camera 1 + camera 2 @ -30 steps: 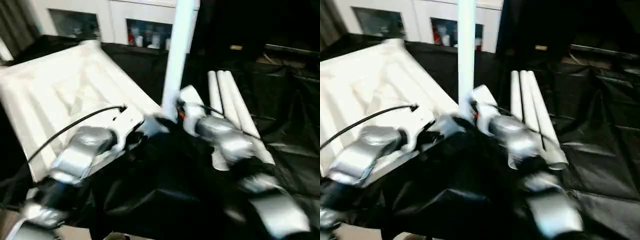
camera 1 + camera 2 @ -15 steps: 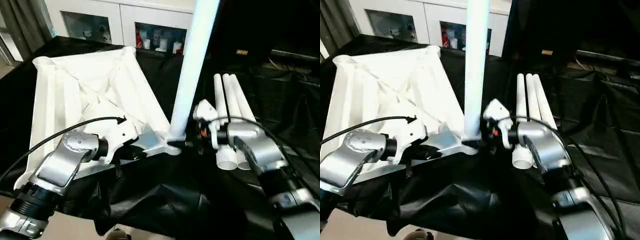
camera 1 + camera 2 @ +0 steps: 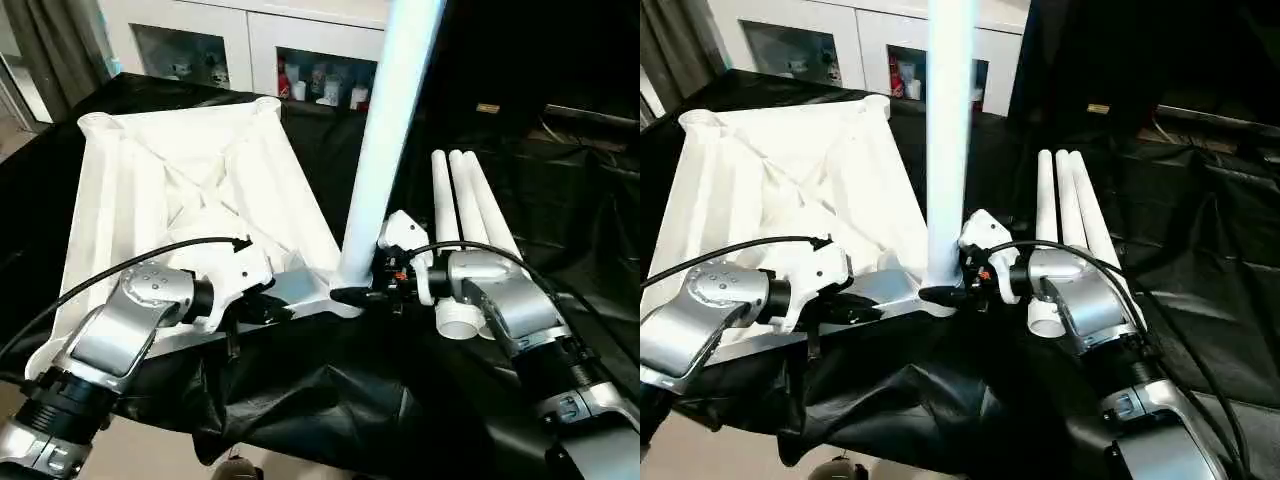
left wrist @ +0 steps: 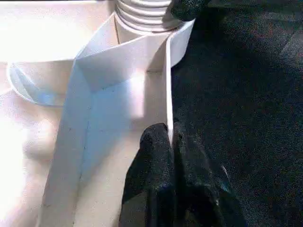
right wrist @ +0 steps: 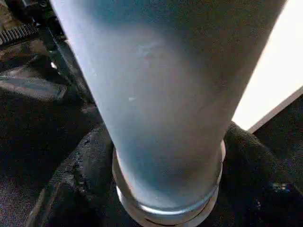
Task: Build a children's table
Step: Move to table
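The children's table top [image 3: 180, 190] lies upside down on black cloth, ribbed underside up. One white leg [image 3: 385, 150] stands upright in the near right corner socket. My left gripper [image 3: 268, 308] is shut on the top's rim [image 4: 168, 85] just beside that socket, with a black finger [image 4: 156, 175] on each side of the thin wall. My right gripper [image 3: 352, 294] is closed around the foot of the upright leg [image 5: 161, 109], and its fingers [image 5: 71, 184] hug both sides of the ringed collar. Three loose legs [image 3: 465, 215] lie side by side to the right.
A white glass-door cabinet [image 3: 250, 50] stands behind the work, with a grey curtain [image 3: 40, 50] at the far left. Crumpled black cloth [image 3: 560, 200] covers the surface to the right and hangs over the near edge. A black cable [image 3: 120, 270] arcs over my left forearm.
The head view has swung and steadied, so the whole picture shifted. My right gripper's fingers have drawn in around the upright leg's foot. The left gripper keeps its hold on the rim.
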Controlling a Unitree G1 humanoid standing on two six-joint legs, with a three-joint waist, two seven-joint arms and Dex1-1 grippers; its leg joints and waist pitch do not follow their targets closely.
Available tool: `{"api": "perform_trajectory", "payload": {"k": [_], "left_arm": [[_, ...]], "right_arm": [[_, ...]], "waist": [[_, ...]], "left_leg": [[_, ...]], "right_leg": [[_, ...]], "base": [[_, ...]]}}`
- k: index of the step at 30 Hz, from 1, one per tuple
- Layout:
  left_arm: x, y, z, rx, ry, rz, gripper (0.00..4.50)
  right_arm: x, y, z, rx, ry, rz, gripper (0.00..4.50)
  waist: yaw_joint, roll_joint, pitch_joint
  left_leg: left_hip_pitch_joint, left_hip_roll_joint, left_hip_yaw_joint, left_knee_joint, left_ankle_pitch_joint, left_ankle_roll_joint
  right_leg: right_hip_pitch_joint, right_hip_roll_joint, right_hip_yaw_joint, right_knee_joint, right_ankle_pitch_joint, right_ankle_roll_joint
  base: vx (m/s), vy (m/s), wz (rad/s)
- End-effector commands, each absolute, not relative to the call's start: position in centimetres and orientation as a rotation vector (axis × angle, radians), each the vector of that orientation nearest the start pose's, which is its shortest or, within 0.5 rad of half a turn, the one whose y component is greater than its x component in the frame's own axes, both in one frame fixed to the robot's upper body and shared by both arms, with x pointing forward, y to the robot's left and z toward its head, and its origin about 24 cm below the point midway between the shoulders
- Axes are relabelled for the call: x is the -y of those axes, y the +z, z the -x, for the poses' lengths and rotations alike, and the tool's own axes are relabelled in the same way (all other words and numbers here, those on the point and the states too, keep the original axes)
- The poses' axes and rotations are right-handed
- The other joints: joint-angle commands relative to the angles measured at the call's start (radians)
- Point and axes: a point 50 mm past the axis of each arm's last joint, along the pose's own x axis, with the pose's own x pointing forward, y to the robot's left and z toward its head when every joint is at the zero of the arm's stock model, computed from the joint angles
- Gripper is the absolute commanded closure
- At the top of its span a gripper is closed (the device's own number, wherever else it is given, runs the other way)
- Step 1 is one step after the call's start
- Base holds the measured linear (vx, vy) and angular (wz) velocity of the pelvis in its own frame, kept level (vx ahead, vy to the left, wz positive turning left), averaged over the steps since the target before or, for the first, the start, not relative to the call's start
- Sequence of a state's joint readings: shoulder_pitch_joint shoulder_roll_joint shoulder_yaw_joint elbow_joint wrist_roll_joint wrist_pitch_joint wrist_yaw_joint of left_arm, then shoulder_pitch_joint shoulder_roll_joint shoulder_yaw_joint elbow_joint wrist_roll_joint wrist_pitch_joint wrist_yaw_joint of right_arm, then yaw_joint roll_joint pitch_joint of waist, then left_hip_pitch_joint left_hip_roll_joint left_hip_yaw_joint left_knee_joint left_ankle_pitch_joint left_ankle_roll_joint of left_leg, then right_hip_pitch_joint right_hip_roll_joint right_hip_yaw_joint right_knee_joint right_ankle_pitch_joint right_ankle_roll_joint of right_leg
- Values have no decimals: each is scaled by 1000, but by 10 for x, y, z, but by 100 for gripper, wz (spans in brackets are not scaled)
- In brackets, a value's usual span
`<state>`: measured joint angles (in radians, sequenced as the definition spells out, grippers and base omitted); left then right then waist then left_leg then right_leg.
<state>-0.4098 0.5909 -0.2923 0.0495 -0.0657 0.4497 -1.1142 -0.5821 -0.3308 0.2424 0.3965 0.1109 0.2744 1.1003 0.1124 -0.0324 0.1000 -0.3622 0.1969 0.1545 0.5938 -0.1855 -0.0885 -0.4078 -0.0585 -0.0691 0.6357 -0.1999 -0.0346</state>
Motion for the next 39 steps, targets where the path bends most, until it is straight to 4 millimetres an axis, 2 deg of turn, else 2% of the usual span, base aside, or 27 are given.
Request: {"api": "perform_trajectory", "payload": {"k": [1,5,10,12,13,14,16,17,18,19,22,23,26,28,29,31,32,33,35,36,38,39], "left_arm": [[-148,95,-283,-408,-1274,-484,450],[-148,94,-284,-413,-1272,-478,450],[-145,92,-287,-411,-1233,-448,450],[-138,88,-302,-406,-1110,-413,450],[-138,88,-304,-406,-1093,-410,450],[-133,84,-313,-410,-1012,-398,450],[-129,80,-322,-427,-920,-381,450],[-124,76,-330,-439,-842,-362,450],[-121,74,-333,-445,-815,-356,450],[-110,70,-339,-452,-758,-344,450],[-102,68,-342,-455,-739,-334,450],[-94,67,-345,-457,-722,-334,450],[-91,68,-346,-452,-721,-331,450],[-89,69,-345,-443,-743,-325,450],[-89,68,-345,-445,-747,-324,450],[-90,67,-345,-449,-751,-328,450],[-91,66,-345,-452,-755,-328,450],[-91,66,-345,-453,-759,-328,450],[-91,65,-344,-453,-774,-332,450],[-91,65,-344,-453,-774,-332,450],[-91,66,-342,-449,-809,-335,450],[-92,66,-341,-445,-829,-342,450]], "right_arm": [[110,76,-316,-340,1268,254,171],[108,68,-315,-361,1237,216,175],[107,54,-321,-384,1105,140,176],[101,36,-327,-428,922,45,176],[100,35,-328,-432,904,35,176],[94,27,-331,-453,812,-11,176],[87,20,-335,-474,708,-39,176],[80,17,-339,-487,628,-57,176],[77,16,-340,-491,598,-60,176],[64,15,-343,-496,532,-73,176],[55,16,-345,-498,497,-85,176],[46,18,-347,-511,469,-92,176],[43,18,-348,-514,462,-83,176],[40,21,-350,-509,467,-72,176],[39,22,-351,-506,471,-84,141],[38,23,-352,-500,478,-97,106],[37,24,-352,-495,483,-94,106],[37,24,-353,-492,487,-89,100],[36,27,-354,-479,500,-84,86],[36,27,-354,-479,500,-84,63],[36,31,-356,-455,534,-80,63],[37,34,-357,-439,558,-77,63]], "waist": [[-1,14,-101],[-1,15,-99],[-4,14,-96],[-11,17,-90],[-13,16,-86],[-15,20,-85],[-17,21,-88],[-16,19,-90],[-19,23,-88],[-20,23,-89],[-18,20,-92],[-19,18,-93],[-18,22,-99],[-19,17,-99],[-21,12,-100],[-20,16,-100],[-21,11,-99],[-22,15,-100],[-25,15,-99],[-24,14,-99],[-24,13,-99],[-24,20,-99]], "left_leg": [[4,28,2,-57,-43,41],[3,28,2,-57,-62,31],[3,26,2,-59,-106,6],[6,26,2,-63,-159,-10],[10,26,2,-66,-180,-18],[15,24,1,-66,-215,-35],[21,25,-3,-67,-231,-52],[21,25,-5,-67,-237,-48],[19,21,-1,-66,-239,-49],[22,20,-3,-66,-253,-51],[27,18,-2,-63,-267,-41],[21,18,-2,-65,-268,-33],[18,20,-4,-66,-259,-29],[12,21,-5,-68,-255,-27],[11,21,-4,-68,-253,-25],[11,21,-4,-68,-253,-22],[11,21,-4,-68,-254,-21],[10,21,-5,-69,-253,-20],[5,21,-7,-72,-258,-22],[6,21,-6,-71,-257,-21],[9,21,-5,-70,-264,-18],[7,21,-7,-71,-261,-17]], "right_leg": [[72,-77,55,-52,38,-257],[72,-77,56,-54,8,-249],[70,-80,57,-61,-69,-235],[65,-82,58,-73,-166,-217],[61,-80,56,-80,-213,-208],[60,-84,57,-87,-295,-192],[58,-85,56,-91,-341,-172],[59,-85,55,-93,-341,-165],[54,-83,56,-96,-339,-168],[54,-83,54,-99,-366,-158],[48,-81,54,-104,-390,-138],[50,-82,53,-104,-399,-126],[50,-81,52,-99,-365,-122],[53,-82,50,-96,-361,-120],[53,-83,51,-97,-356,-119],[52,-83,51,-96,-354,-119],[51,-82,51,-97,-356,-119],[52,-84,51,-96,-358,-122],[54,-84,49,-98,-376,-113],[53,-84,49,-98,-380,-110],[50,-85,51,-100,-390,-110],[52,-86,51,-99,-391,-111]], "base": [[0,0,0],[0,0,0],[0,0,0],[0,0,0],[0,0,0],[0,0,0],[0,0,0],[0,0,0],[0,0,0],[0,0,0],[0,0,0],[0,0,0],[0,0,0],[0,0,0],[0,0,0],[0,0,0],[0,0,0],[0,0,0],[0,0,0],[0,0,0],[0,0,0],[0,0,0]]}}
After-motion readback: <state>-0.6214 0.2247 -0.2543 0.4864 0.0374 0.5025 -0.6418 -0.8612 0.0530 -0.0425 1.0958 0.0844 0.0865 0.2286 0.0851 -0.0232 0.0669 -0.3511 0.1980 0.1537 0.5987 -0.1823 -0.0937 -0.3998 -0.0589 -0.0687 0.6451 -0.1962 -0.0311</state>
